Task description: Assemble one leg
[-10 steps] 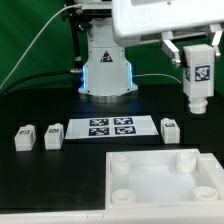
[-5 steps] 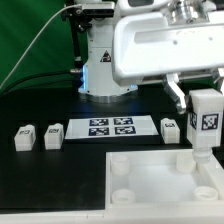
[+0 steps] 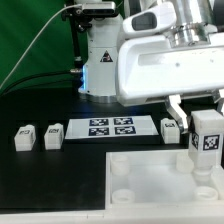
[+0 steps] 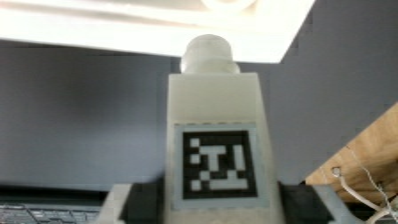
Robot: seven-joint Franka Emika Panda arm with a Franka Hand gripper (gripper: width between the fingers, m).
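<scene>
The leg (image 3: 207, 141) hangs upright at about three o'clock in the exterior view, tag facing out; the gripper (image 3: 206, 114) is clamped on its upper end. Its lower end sits over the white panel (image 3: 140, 180), by the corner socket (image 3: 186, 160) at the panel's four o'clock; contact cannot be told. It looks like light, stiff, smooth plastic, probably slippery, so the flat sides give the surest hold. The marker board (image 3: 110, 127) lies well apart toward ten o'clock.

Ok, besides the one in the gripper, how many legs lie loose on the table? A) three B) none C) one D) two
A: the far-left leg and the second leg lie to the exterior view's left of the marker board, the third leg to its right; the gripper holds the fourth leg.
</scene>
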